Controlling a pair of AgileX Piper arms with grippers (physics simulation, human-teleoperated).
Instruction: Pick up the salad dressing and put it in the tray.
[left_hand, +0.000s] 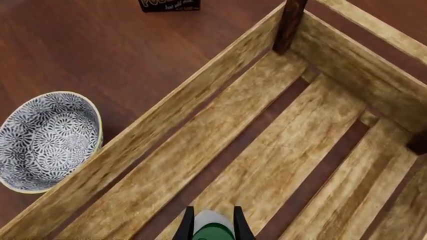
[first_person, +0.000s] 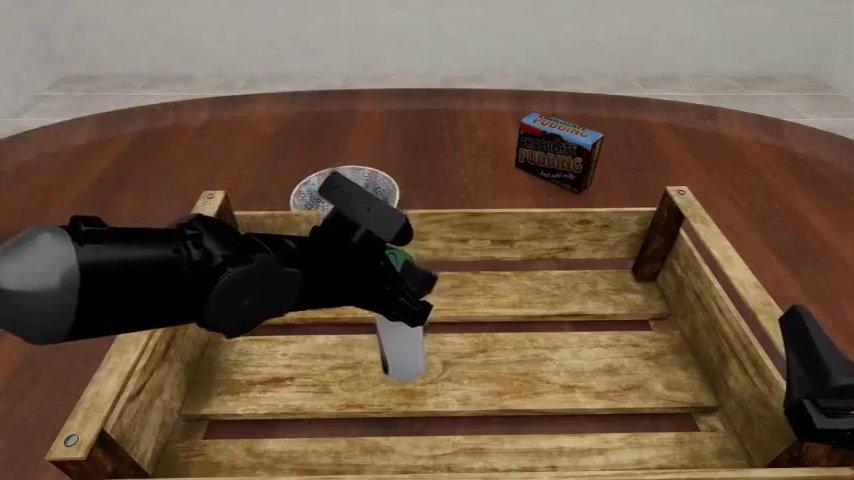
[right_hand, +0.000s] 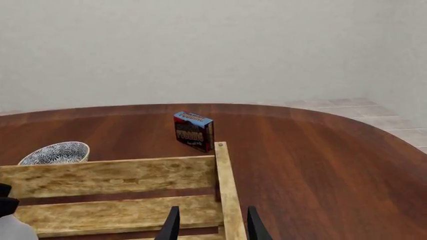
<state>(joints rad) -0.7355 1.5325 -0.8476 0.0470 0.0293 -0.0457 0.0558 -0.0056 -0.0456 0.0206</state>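
The salad dressing (first_person: 400, 346), a slim white bottle with a dark green cap, stands upright inside the tray (first_person: 534, 232), its base at or just above the floor slats. My left gripper (first_person: 406, 292) is shut on its upper part. In the left wrist view the fingers (left_hand: 185, 226) flank the salad dressing (left_hand: 212, 225) above the tray's slats (left_hand: 167, 125). My right gripper (right_hand: 212, 227) is open and holds nothing, hovering over the tray's right wall (right_hand: 227, 190). It shows as a dark shape at the right gripper (first_person: 814, 390) in the front view.
A patterned bowl (first_person: 350, 185) sits just beyond the tray's far-left corner, seen also as the bowl (left_hand: 47, 140). A blue-and-black pudding box (first_person: 558, 150) stands on the wood table beyond the tray's far-right side. The table's curved edge lies farther back.
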